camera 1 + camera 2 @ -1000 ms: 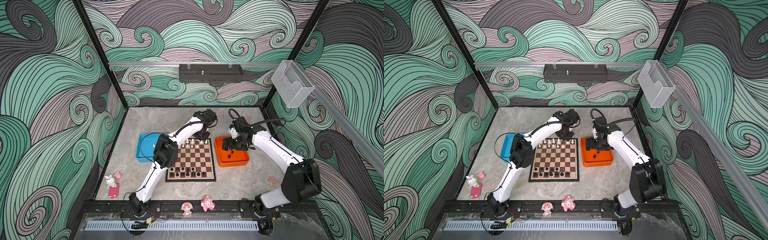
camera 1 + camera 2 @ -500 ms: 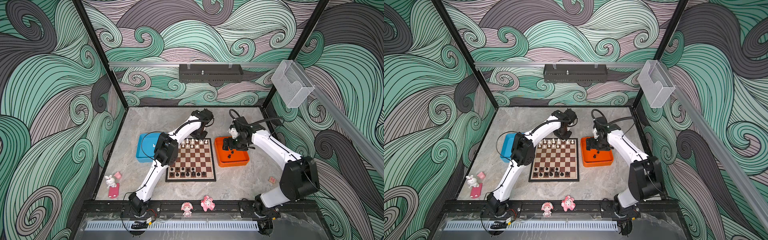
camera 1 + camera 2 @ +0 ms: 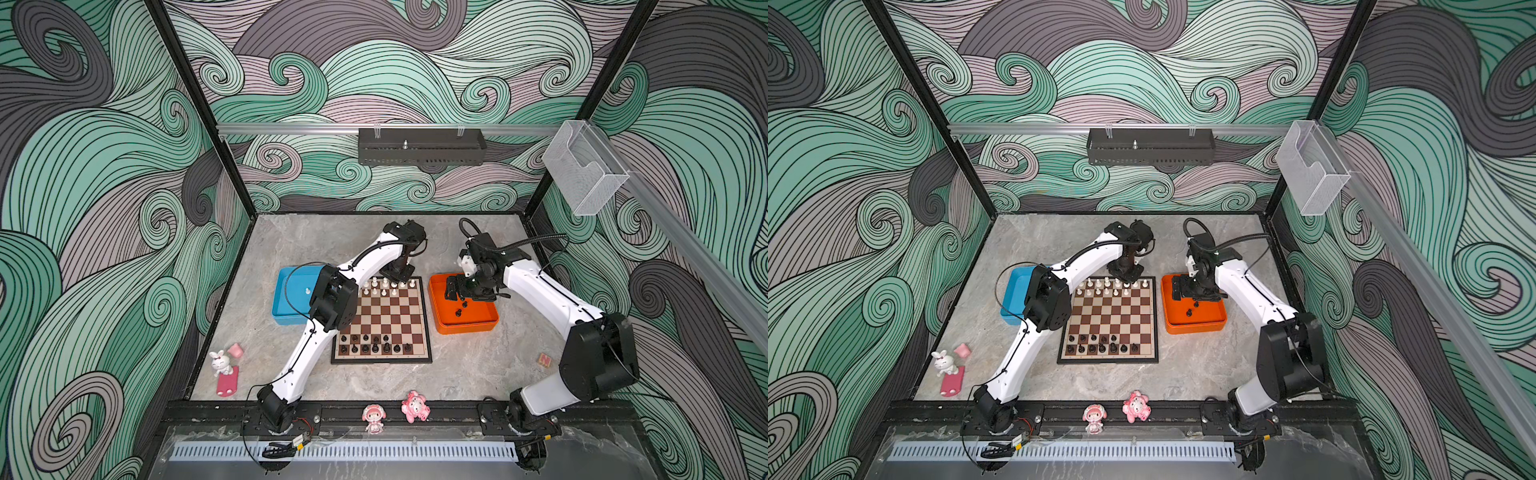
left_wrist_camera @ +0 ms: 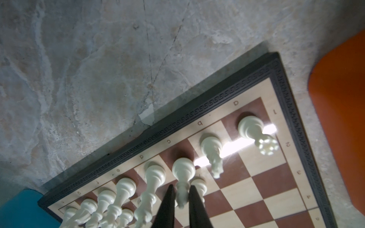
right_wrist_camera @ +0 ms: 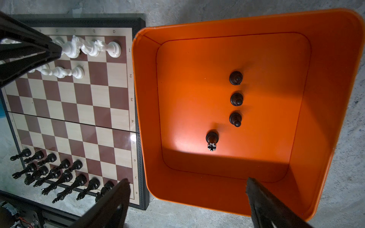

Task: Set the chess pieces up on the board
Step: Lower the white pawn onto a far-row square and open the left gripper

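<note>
The board [image 3: 384, 320] [image 3: 1108, 320] lies mid-table, with white chess pieces [image 3: 390, 284] on its far rows and black ones [image 3: 374, 345] on its near rows. Over the far row, my left gripper [image 3: 399, 276] [image 4: 181, 189] is shut on the top of a white piece [image 4: 182, 169], which stands on a dark back-row square. My right gripper [image 3: 455, 291] [image 5: 187, 180] hangs open and empty above the orange tray [image 3: 465, 328] [image 5: 325, 98]. In the tray stand several black pieces, among them a rook [image 5: 212, 138] and a pawn [image 5: 236, 78].
A blue tray [image 3: 286, 299] left of the board holds a white pawn [image 3: 307, 291]. Pink figurines [image 3: 374, 417] [image 3: 414, 406] sit on the front rail. A bunny toy [image 3: 220, 361] is at the near left and a small block [image 3: 544, 359] at the near right.
My left gripper has come down a little over the board's far row. The right arm has stayed still over the orange tray.
</note>
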Action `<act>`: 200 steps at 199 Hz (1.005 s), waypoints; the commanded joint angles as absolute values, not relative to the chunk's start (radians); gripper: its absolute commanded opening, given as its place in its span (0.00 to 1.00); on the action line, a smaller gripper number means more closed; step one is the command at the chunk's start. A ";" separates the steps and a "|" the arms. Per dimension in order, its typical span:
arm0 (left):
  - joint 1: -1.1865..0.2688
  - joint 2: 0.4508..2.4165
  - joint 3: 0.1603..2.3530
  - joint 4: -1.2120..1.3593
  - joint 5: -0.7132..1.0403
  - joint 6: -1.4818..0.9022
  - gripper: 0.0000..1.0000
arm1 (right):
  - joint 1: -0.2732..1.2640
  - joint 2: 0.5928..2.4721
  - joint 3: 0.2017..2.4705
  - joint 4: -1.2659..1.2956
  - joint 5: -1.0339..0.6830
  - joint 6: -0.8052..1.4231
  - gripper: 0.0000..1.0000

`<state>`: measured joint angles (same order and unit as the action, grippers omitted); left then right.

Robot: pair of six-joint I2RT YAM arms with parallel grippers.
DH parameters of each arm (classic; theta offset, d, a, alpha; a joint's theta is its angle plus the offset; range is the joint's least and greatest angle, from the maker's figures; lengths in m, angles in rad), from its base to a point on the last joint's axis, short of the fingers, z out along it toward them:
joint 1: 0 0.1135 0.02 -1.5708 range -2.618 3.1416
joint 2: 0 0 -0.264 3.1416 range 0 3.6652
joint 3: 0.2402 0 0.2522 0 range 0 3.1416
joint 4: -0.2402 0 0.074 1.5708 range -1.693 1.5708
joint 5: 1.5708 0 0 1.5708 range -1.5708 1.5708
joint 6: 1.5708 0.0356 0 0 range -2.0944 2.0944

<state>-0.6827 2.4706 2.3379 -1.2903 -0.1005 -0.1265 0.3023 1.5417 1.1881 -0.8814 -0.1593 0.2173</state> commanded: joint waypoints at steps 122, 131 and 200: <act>-0.673 2.503 2.373 -1.320 -0.105 -0.139 0.17 | 0.294 1.557 1.185 -0.886 -0.171 0.212 0.92; -0.672 2.504 2.372 -1.317 -0.104 -0.139 0.17 | 0.294 1.556 1.185 -0.885 -0.170 0.212 0.92; -0.667 2.502 2.374 -1.307 -0.113 -0.138 0.15 | 0.291 1.562 1.187 -0.887 -0.174 0.211 0.92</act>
